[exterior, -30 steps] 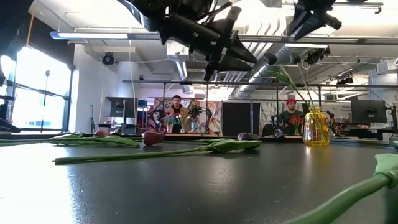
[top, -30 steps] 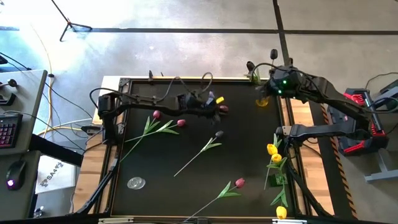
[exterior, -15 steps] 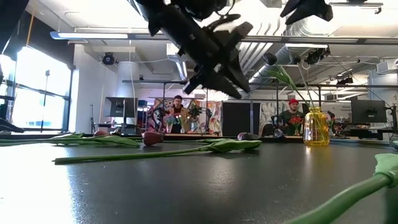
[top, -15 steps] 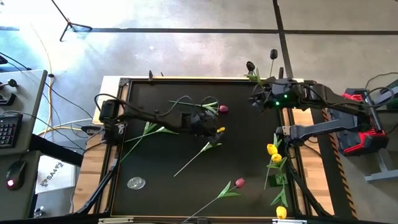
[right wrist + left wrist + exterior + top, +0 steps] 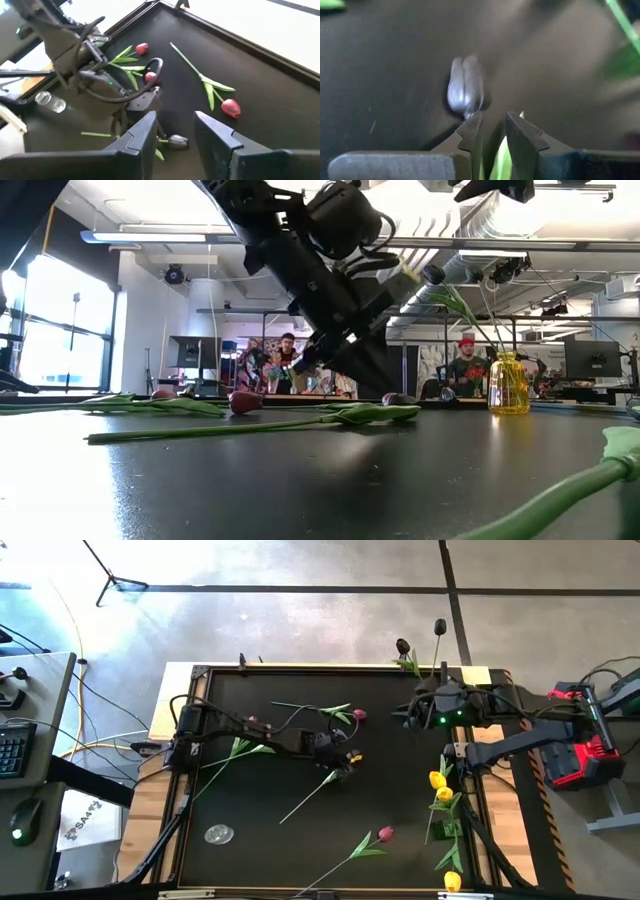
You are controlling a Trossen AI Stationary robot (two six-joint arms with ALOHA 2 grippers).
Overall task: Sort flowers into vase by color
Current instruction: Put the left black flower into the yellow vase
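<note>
A dark purple tulip point(image 5: 465, 87) lies on the black table, its thin stem point(image 5: 305, 802) running toward the near left. My left gripper point(image 5: 493, 117) is down at that flower, open, one finger on either side of the green stem just behind the head; I cannot tell whether they touch it. My right gripper point(image 5: 172, 117) hangs open and empty high over the table's far right point(image 5: 410, 710). A yellow vase point(image 5: 509, 385) at the far right corner holds two dark-headed flowers point(image 5: 402, 645). A small clear vase point(image 5: 219, 834) stands near left.
Pink tulips lie at far centre point(image 5: 358, 715), near centre point(image 5: 385, 834) and under my left arm point(image 5: 250, 723). Several yellow tulips point(image 5: 438, 780) lie along the right edge. A raised frame point(image 5: 300, 668) rims the table. People stand in the room beyond point(image 5: 287, 365).
My left gripper has come down from the table's far side toward the near side and tipped downward, arriving at the dark purple tulip's head. My right arm has swung from over the far right corner toward the table's middle, staying high. The flowers have not moved.
</note>
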